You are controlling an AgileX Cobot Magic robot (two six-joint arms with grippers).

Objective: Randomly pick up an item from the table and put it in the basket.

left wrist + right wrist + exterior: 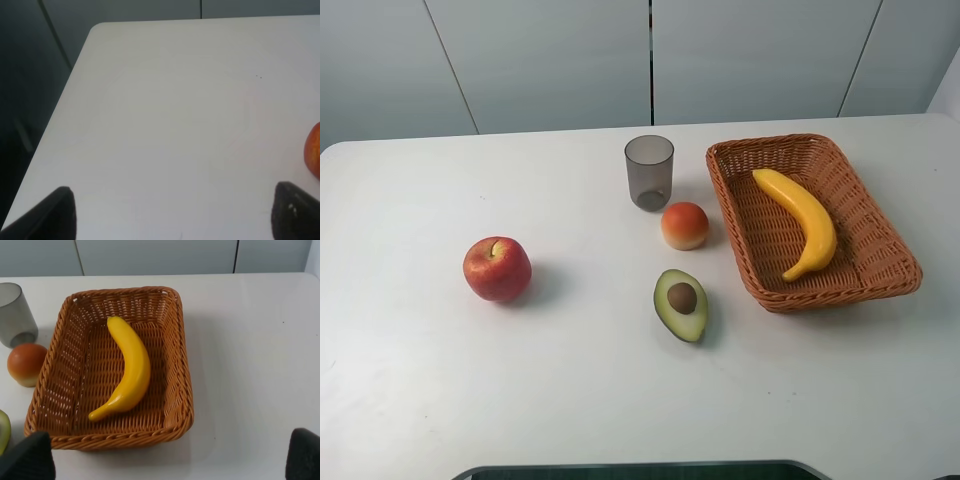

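Note:
The yellow banana [803,218] lies inside the orange-brown wicker basket [740,235] at the right of the white table [420,380]. It also shows in the right wrist view [130,371], lying along the basket's [180,365] floor. My right gripper [170,460] is open and empty, back from the basket's near rim; only its dark fingertips [27,457] show. My left gripper [172,215] is open and empty over bare table near the left edge. Neither gripper shows in the exterior high view.
A red apple [497,268] sits at the left, its edge visible in the left wrist view [314,155]. A halved avocado [681,303], a small orange-red fruit [685,225] and a grey translucent cup [649,171] stand left of the basket.

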